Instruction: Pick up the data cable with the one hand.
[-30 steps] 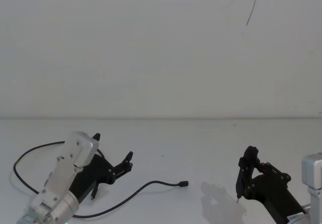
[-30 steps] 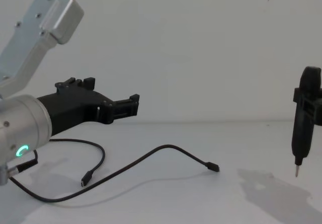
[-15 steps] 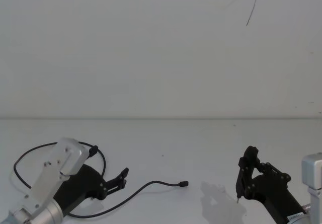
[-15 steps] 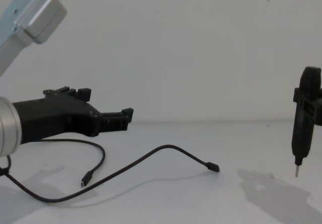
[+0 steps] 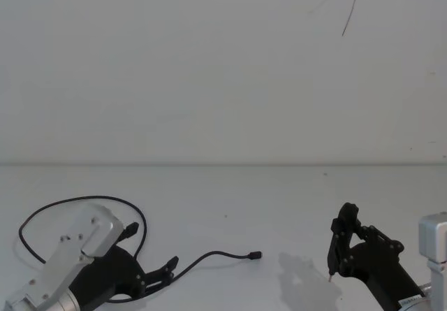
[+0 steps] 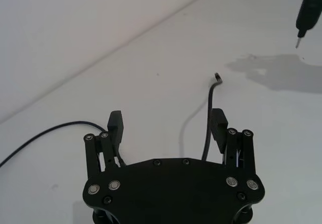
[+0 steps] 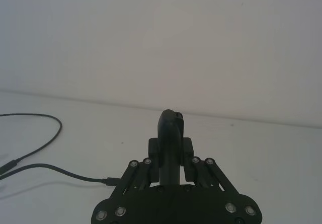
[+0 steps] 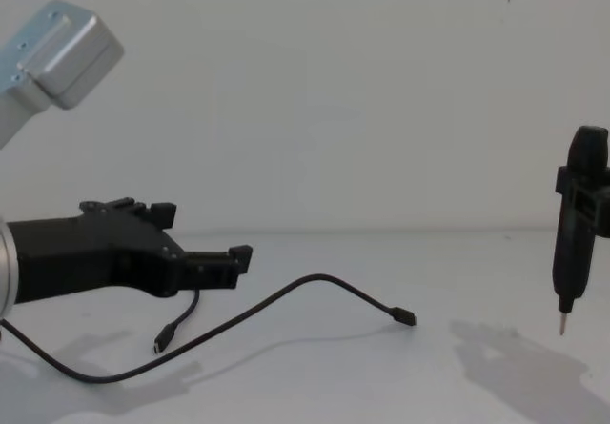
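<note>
Two grippers sit nearest the robot's body. At the near left of the white table point(image 5: 279, 199), the left gripper point(image 5: 168, 270) hangs low over the surface with its jaws spread wide and nothing held. The left wrist view shows a stretch of the data cable point(image 6: 208, 114) running into the gap between those jaws, close beside one finger; whether it touches cannot be told. At the near right, well apart from the cable, the right gripper point(image 7: 171, 151) is clamped on a black pen-shaped tool point(image 8: 568, 262) that hangs upright, its metal tip pointing down and clear of the table. A little farther out, the cable lies on the table, curving from under the left gripper toward the middle, where one plug point(image 5: 255, 255) rests. Its other part sweeps in a wide loop on the left. Beyond the table's far edge stands a plain pale wall point(image 5: 209, 80).
</note>
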